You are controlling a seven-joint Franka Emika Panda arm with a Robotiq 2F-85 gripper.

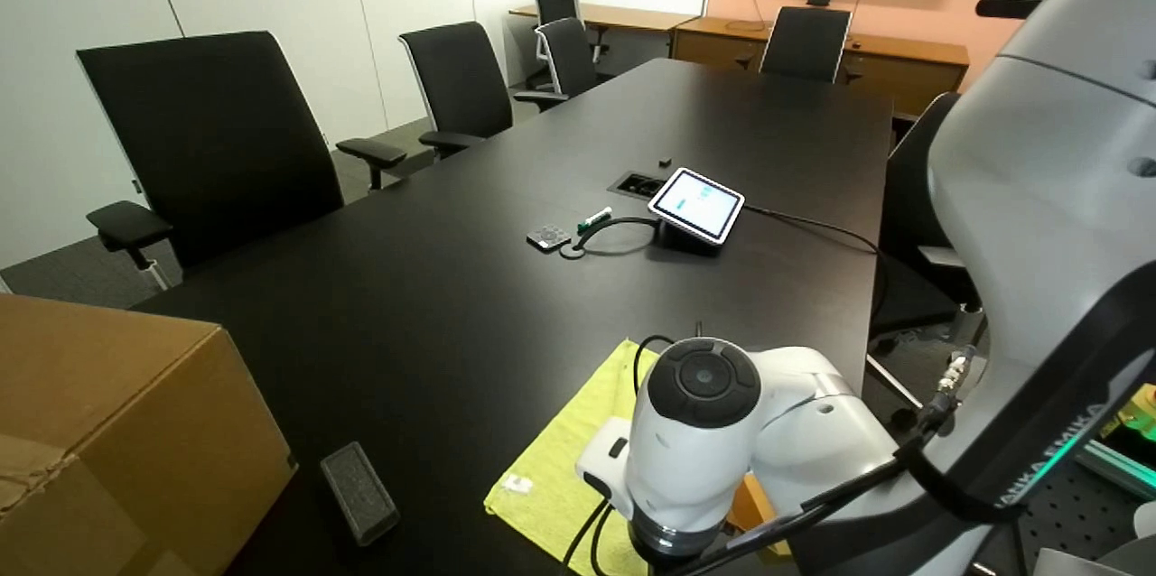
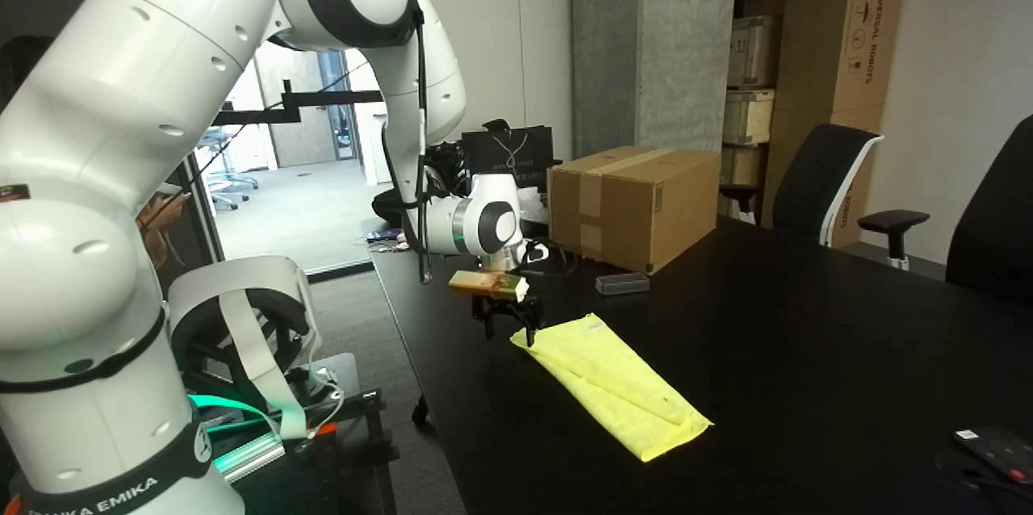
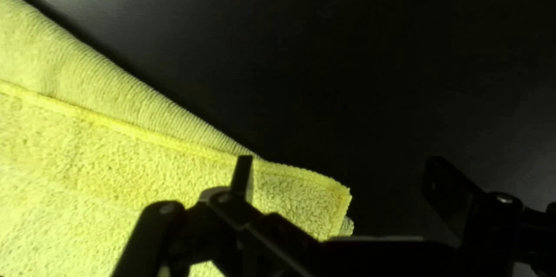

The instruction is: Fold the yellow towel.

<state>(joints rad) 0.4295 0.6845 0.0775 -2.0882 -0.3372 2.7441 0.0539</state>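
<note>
The yellow towel [image 2: 613,386] lies on the black table as a long strip with one layer folded over another. In an exterior view its left part [image 1: 551,468] shows with a small white tag, and the arm hides the rest. In the wrist view the towel [image 3: 108,168] fills the left side and ends in a narrow corner between the fingers. My gripper [image 2: 510,331] is at the towel's end nearest the cardboard box. In the wrist view the gripper [image 3: 340,166] is wide open, with one finger over the towel and the other over bare table. It holds nothing.
A cardboard box [image 2: 629,200] and a dark grey block [image 2: 622,283] stand near the gripper's end of the table. A tablet [image 1: 697,204], a coaster [image 1: 548,238] and a marker [image 1: 594,219] are farther along. A black device [image 2: 999,450] lies near the towel's far end.
</note>
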